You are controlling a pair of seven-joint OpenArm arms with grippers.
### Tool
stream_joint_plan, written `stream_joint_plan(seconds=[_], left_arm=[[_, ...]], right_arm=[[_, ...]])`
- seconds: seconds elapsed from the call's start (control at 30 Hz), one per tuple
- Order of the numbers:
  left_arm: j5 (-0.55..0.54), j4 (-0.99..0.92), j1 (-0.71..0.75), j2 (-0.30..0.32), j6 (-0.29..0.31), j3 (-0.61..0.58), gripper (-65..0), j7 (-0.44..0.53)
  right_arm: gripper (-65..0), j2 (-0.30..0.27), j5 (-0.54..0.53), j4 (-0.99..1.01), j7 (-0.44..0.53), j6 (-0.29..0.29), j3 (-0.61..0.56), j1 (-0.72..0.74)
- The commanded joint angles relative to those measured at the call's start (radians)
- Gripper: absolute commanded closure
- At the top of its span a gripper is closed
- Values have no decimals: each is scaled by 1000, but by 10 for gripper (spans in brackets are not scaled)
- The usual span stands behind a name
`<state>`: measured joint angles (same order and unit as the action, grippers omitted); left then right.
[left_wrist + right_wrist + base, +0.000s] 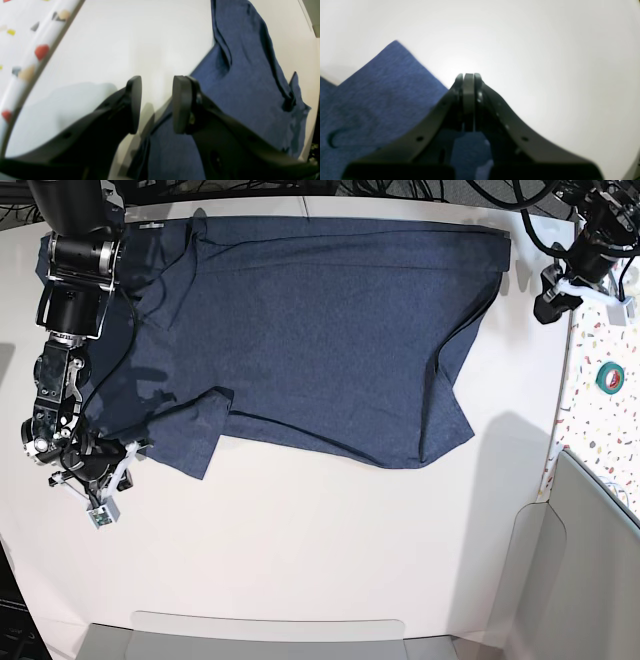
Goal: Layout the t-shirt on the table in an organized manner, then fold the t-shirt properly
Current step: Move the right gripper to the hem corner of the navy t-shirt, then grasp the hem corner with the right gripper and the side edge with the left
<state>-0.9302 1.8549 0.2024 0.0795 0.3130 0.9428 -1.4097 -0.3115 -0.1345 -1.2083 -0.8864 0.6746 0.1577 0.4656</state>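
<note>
Base view gives you the t-shirt (330,330) spread over the far half of the table (300,550), plain side up, one sleeve (200,430) lying out toward the near side on the view's left and the hem corner (450,435) reaching toward the near side on the view's right; the cloth is mostly flat, with a long crease running down near that right-hand edge. Your right gripper (469,77) sits at the view's left, just off the sleeve's near corner; from its own wrist camera you see the fingers pressed together with nothing between them, the tips over bare white tabletop and the blue cloth's pointed corner (395,45) lying to one side of and ahead of them. Your left gripper (156,105) is at the far right corner of the table in the base view, beside the shirt's edge. Its wrist camera shows the two pads (182,103) standing partly apart with only table surface in the gap; no cloth is pinched. From there the shirt lies to the right of and beneath the right-hand finger, rumpled into a few folds, and a speckled white strip (37,50) borders the table at the left.
</note>
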Motion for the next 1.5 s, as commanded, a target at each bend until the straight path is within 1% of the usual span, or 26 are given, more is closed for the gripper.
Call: stream_joint_plan(seconds=[0.0, 0.07, 0.17, 0.2, 0.3, 0.33, 0.4, 0.43, 0.53, 0.6, 0.7, 0.83, 0.97, 1.1, 1.17, 1.2, 1.3, 1.4, 1.47], left_arm=[[-30, 19, -24, 35, -1, -1, -207, 13], [-26, 15, -62, 70, -1, -38, -209, 13], [-22, -5, -136, 119, -8, -155, -236, 13], [-22, -28, -165, 128, -28, -187, -247, 13], [-22, -146, -268, 145, -137, -262, -271, 13], [-22, -214, -314, 151, -173, -282, -279, 13], [-23, -332, -389, 151, -208, -313, -289, 13], [-25, -386, -419, 153, -214, -325, -291, 13], [-25, -473, -459, 151, -219, -354, -290, 13], [-25, -475, -456, 151, -219, -399, -290, 13], [-25, -479, -439, 151, -219, -442, -290, 17], [-30, -479, -403, 150, -219, -477, -289, 63], [-30, -478, -401, 151, -219, -473, -289, 63], [-31, -476, -383, 154, -219, -468, -289, 62], [-31, -476, -383, 154, -219, -468, -289, 62], [-31, -476, -383, 154, -219, -468, -289, 62], [-31, -476, -383, 154, -217, -468, -289, 62], [-31, -476, -383, 154, -217, -468, -289, 62], [-31, -476, -383, 154, -217, -468, -289, 62]], right_arm=[[0, -16, -9, -12, 20, 12, 4, 25], [0, -15, -9, -12, 20, 12, 7, 22], [0, -15, -9, -12, 20, 12, 6, 22], [0, -13, -9, -12, 20, 12, 6, 22], [0, -12, -9, -8, 20, 12, 4, 22], [0, -12, -9, -6, 20, 12, 4, 18], [0, -12, -11, 5, 20, 12, 6, 6], [0, -12, -11, 5, 20, 12, 12, 0], [0, -12, -17, 3, 25, 12, 15, -8], [0, -12, -23, -3, 26, 12, 15, -14], [0, -1, -69, -2, 28, 12, 15, -18], [0, 4, -124, 3, 28, 12, 15, -20], [0, 25, -189, 2, 28, 12, 15, -21], [0, 31, -215, 2, 28, 12, 15, -21], [0, 36, -215, 3, 28, 12, 15, -21], [0, 50, -215, 3, 28, 12, 15, -21], [0, 64, -215, -3, 28, 14, 16, -31], [0, 67, -215, -5, 29, 14, 16, -43], [0, 67, -215, -6, 59, 14, 16, -60]])
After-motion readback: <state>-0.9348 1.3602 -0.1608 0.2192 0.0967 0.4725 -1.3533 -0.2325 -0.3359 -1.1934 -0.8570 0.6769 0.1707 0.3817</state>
